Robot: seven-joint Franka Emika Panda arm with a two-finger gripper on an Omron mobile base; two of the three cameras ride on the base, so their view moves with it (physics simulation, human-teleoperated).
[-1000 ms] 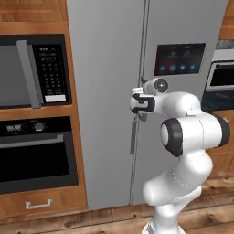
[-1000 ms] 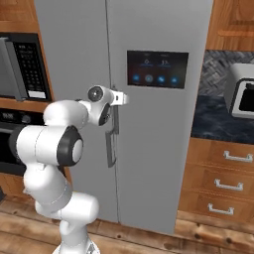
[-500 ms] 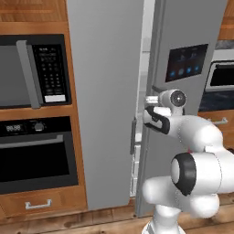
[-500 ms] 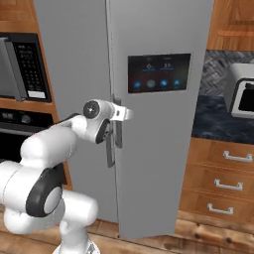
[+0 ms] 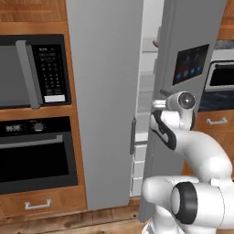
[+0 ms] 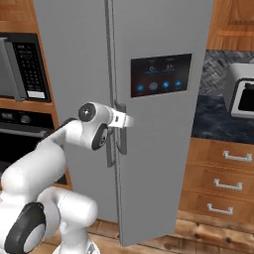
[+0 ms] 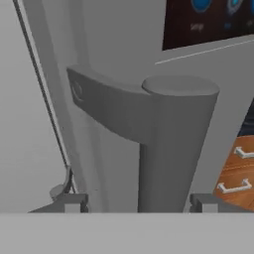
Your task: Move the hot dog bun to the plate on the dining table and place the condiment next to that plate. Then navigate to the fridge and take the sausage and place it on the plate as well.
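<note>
The tall grey fridge (image 5: pixel 105 91) stands straight ahead. Its right door (image 5: pixel 192 50), the one with the dark touch panel, hangs ajar, and pale shelves (image 5: pixel 145 91) show through the gap. High in that gap sits a small reddish-brown shape (image 5: pixel 156 43); I cannot tell what it is. My gripper (image 6: pixel 125 119) is at the right door's vertical handle (image 6: pixel 121 144). In the hand view the handle (image 7: pixel 173 149) stands between my fingertips (image 7: pixel 72 201), which are spread wide with a gap on one side, so the gripper (image 7: pixel 139 202) is open. The hot dog bun, plate, condiment and dining table are out of view.
A microwave (image 5: pixel 32 71) and a black wall oven (image 5: pixel 36 155) are set in wooden cabinets left of the fridge. To the right are wooden drawers (image 6: pixel 223 183) under a dark counter with a small oven (image 6: pixel 240 96). The floor is wood planks.
The fridge's right door has swung from shut to ajar as my hand drew back and down with its handle. My jaws, shut on the handle before, now stand apart.
</note>
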